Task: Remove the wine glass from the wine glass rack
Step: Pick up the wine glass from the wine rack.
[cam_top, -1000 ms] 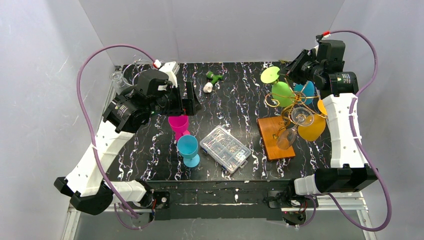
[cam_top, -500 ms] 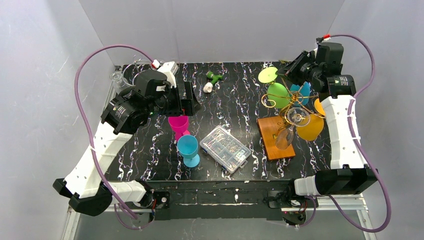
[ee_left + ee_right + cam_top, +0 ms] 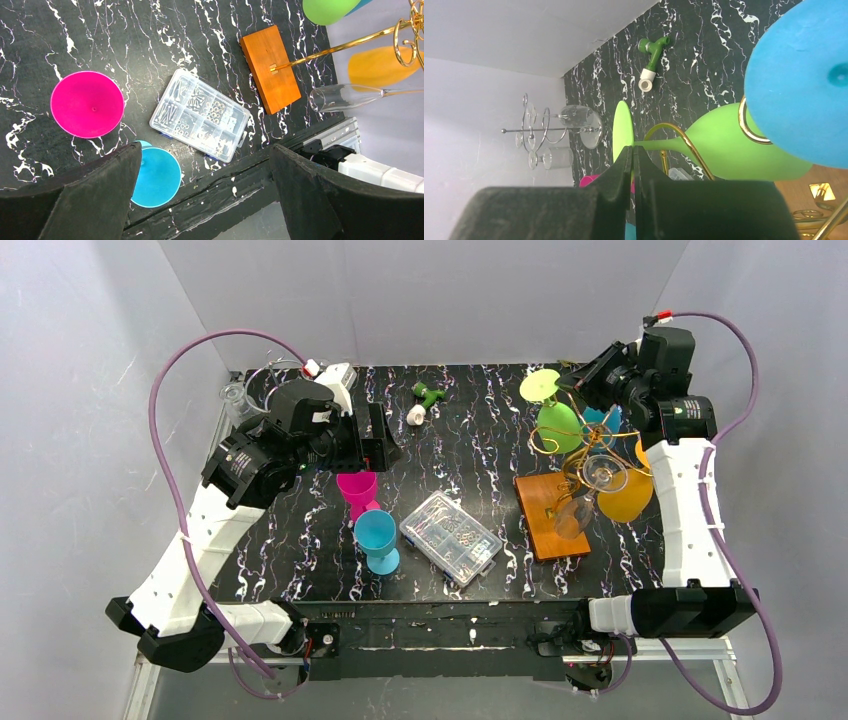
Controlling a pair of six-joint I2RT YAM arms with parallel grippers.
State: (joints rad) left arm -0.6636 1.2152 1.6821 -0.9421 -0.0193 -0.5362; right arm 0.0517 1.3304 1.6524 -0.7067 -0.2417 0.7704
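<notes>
The golden wire rack [image 3: 588, 452] stands on its orange-brown wooden base [image 3: 552, 515] at the right. It carries a green wine glass [image 3: 560, 425], a blue one [image 3: 604, 420], an orange one [image 3: 625, 495] and a clear one [image 3: 600, 473]. My right gripper [image 3: 583, 387] is shut on the green glass at its stem by the foot [image 3: 622, 130], fingertips pressed together [image 3: 632, 150]. The green bowl [image 3: 744, 150] hangs upside down by a golden loop [image 3: 674, 132]. My left gripper [image 3: 385, 435] is open and empty over the left side, fingers [image 3: 100, 190] wide apart.
A pink cup [image 3: 357, 488] and a blue goblet [image 3: 377, 533] stand at centre left. A clear compartment box [image 3: 450, 537] lies at centre front. A silver wire rack with clear glasses [image 3: 245, 395] stands at the back left. A green and white fitting [image 3: 425, 400] lies at the back.
My right wrist has turned slightly, and the green glass has moved a little with it. The left arm has hardly moved.
</notes>
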